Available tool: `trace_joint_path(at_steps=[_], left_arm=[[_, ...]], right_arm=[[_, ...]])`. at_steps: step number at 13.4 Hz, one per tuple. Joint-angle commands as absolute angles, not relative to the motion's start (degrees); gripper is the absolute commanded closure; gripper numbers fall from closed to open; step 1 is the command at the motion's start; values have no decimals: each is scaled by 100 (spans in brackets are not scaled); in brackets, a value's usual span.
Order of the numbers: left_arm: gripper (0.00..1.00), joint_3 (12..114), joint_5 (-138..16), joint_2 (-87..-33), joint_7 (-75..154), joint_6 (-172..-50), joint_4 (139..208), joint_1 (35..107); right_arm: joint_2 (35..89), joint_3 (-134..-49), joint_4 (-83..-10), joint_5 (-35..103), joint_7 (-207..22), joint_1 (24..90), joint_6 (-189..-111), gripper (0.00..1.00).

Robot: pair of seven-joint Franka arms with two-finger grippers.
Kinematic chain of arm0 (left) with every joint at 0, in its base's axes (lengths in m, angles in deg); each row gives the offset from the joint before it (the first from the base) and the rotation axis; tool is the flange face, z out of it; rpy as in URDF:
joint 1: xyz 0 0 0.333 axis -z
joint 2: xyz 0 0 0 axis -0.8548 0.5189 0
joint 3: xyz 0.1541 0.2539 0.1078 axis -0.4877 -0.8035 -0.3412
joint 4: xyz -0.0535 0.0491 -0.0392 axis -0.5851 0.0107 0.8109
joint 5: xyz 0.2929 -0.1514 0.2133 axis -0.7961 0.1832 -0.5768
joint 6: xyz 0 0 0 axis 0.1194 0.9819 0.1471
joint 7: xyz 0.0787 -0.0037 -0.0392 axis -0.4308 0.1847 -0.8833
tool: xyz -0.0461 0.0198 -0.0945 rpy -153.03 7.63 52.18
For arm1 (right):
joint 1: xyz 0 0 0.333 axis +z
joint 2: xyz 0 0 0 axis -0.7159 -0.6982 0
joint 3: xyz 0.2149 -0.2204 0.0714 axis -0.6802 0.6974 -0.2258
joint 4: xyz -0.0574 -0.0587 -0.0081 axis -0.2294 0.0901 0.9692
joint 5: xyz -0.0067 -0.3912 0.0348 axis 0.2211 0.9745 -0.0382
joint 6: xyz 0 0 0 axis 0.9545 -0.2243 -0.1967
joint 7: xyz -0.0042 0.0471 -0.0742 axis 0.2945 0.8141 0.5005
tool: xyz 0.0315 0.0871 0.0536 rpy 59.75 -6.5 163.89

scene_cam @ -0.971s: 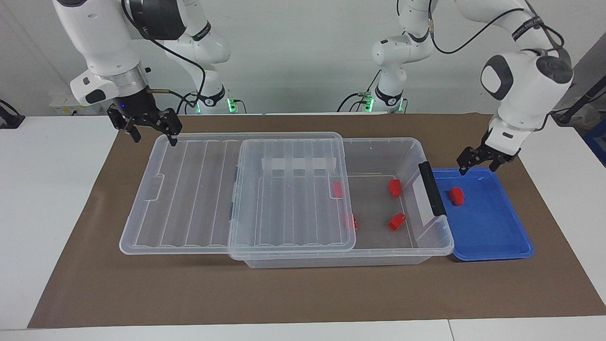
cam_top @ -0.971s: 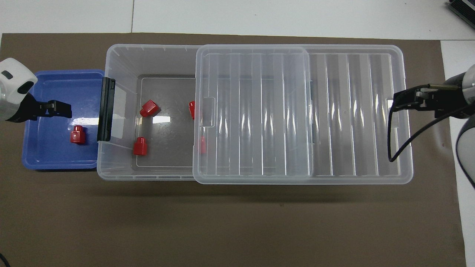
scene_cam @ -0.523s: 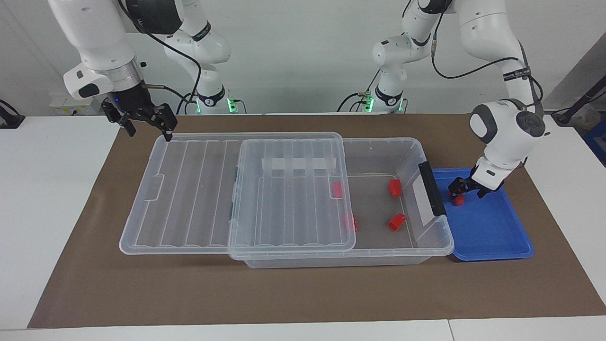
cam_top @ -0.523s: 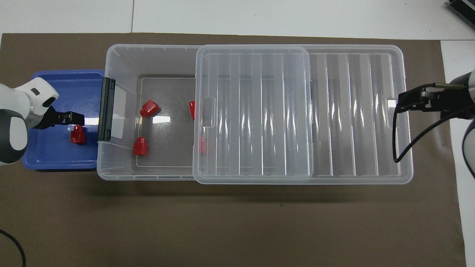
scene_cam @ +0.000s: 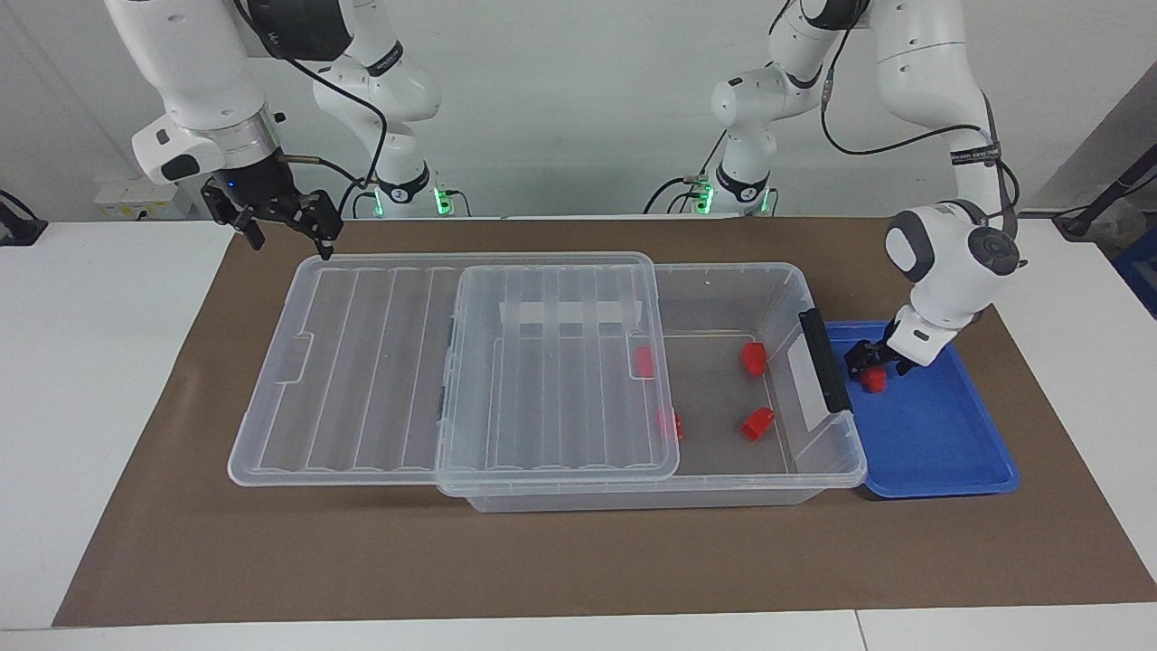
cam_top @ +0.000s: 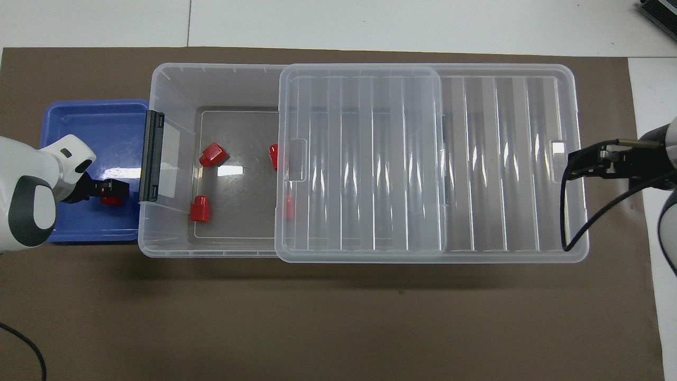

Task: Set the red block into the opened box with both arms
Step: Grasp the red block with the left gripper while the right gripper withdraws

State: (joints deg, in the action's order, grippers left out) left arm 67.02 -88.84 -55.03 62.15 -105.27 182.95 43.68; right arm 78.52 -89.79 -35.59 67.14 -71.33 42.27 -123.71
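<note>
Small bright red block point(scene_cam: 873, 381) in blue tray point(scene_cam: 940, 443), left claw point(scene_cam: 870, 365) straddling it, spread

A small bright red plastic block point(scene_cam: 873, 380) sits against a shallow, glossy blue plastic tray point(scene_cam: 940, 443). The large clear plastic storage bin point(scene_cam: 723, 289) shows a dark grey end handle point(scene_cam: 823, 360) and a white tape strip point(scene_cam: 569, 313); its ribbed transparent lid point(scene_cam: 362, 362) carries parallel ridges (they catch white glints from above). Four more red blocks point(cam_top: 213, 154) show through the clear walls. White robot arms point(scene_cam: 940, 271) with dark grey joint caps and black cables work over a brown table mat point(scene_cam: 578, 561) on a white table point(scene_cam: 90, 362).
</note>
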Motion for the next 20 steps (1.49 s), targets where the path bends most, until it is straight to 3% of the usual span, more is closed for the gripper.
trace_joint_path(at_steps=[1, 2, 7, 14, 17, 20], left_arm=[[79, 6736, -8876, -5669, 6256, -10469, 18470, 4327], [99, 6736, -8876, -5677, 6256, -10442, 18470, 4327], [100, 6736, -8876, -5721, 5898, -9820, 18164, 4362], [100, 6815, -8814, -5827, 5131, -6306, 15581, 4609], [100, 7034, -8377, -5967, 4204, -5881, 15368, 4766], [100, 7131, -8269, -5976, 2542, -6247, 15368, 5633]], right_arm=[[7994, -9016, -3729, 6745, -7173, 4158, -12495, 0], [7968, -9007, -3685, 6745, -7173, 4150, -12486, 0], [7932, -9007, -3570, 6753, -7208, 4202, -12442, 0], [8020, -8938, -3570, 6692, -7269, 4333, -12285, 0], [8046, -8612, -3570, 6692, -7392, 4553, -12214, 0], [8047, -8507, -3605, 6683, -7393, 4694, -12240, 0]])
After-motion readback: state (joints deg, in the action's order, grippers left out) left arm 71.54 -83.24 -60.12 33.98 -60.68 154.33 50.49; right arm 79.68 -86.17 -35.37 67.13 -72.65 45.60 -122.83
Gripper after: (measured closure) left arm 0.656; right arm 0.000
